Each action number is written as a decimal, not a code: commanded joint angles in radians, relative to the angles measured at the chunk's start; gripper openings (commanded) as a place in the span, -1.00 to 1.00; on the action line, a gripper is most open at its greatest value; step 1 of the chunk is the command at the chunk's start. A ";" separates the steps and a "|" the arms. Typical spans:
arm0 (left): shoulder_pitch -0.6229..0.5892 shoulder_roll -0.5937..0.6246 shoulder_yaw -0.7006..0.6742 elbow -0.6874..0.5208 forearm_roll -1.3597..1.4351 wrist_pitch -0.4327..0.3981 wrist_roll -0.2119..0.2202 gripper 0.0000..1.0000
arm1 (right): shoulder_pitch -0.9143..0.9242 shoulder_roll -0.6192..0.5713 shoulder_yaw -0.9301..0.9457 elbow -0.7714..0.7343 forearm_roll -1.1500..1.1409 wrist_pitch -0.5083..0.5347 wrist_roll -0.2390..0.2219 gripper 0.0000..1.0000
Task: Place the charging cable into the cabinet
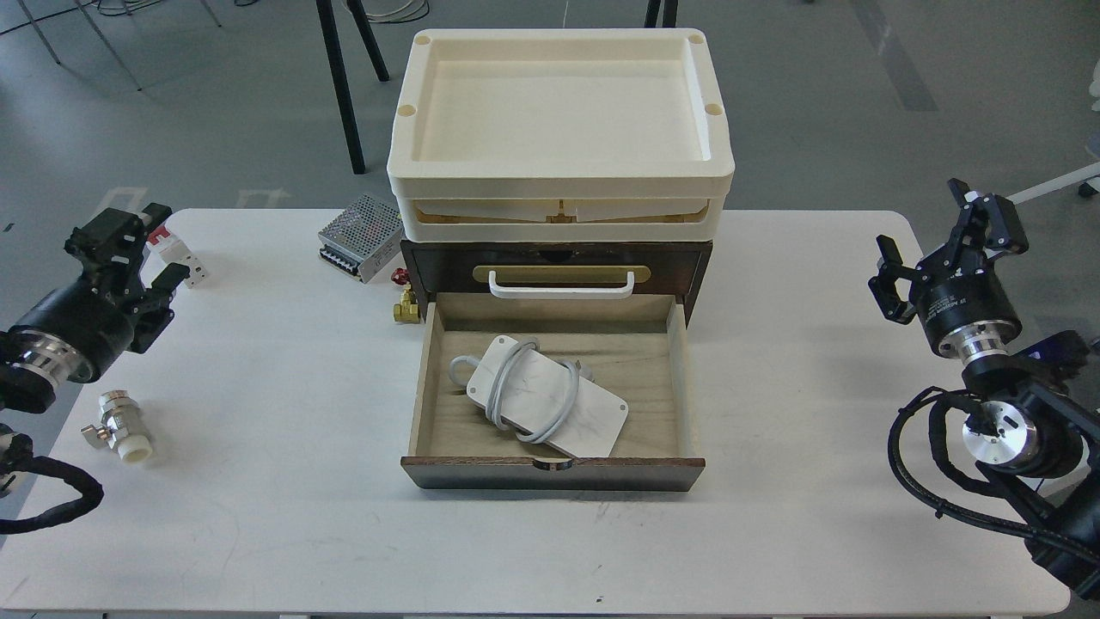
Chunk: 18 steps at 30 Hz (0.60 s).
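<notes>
The charging cable (550, 404), a white marbled pad with a grey-white cable looped around it, lies inside the open pale-wood drawer (679, 378) of the dark brown cabinet (687, 258). The drawer is pulled out toward me. My left gripper (139, 254) is open and empty at the table's far left, well away from the drawer. My right gripper (941, 241) is open and empty at the table's right edge, pointing level toward the table's back.
Two stacked cream trays (559, 172) sit on the cabinet. A perforated metal power-supply box (361, 236) and a brass valve (406, 307) lie left of it. A red-white block (176, 249) is beside my left gripper; a silver-white fitting (120, 427) lies below it.
</notes>
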 commanded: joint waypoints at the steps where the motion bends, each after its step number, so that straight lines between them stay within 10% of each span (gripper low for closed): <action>1: -0.005 -0.096 -0.025 0.095 -0.115 -0.074 0.000 0.72 | 0.000 0.000 0.000 0.000 0.000 0.001 0.000 0.99; 12: -0.009 -0.411 -0.232 0.557 -0.129 -0.380 0.000 0.76 | 0.000 0.000 0.015 0.000 0.002 0.004 0.000 0.99; 18: -0.011 -0.438 -0.227 0.611 -0.124 -0.420 0.000 0.79 | 0.000 0.000 0.015 0.000 0.002 0.004 0.000 0.99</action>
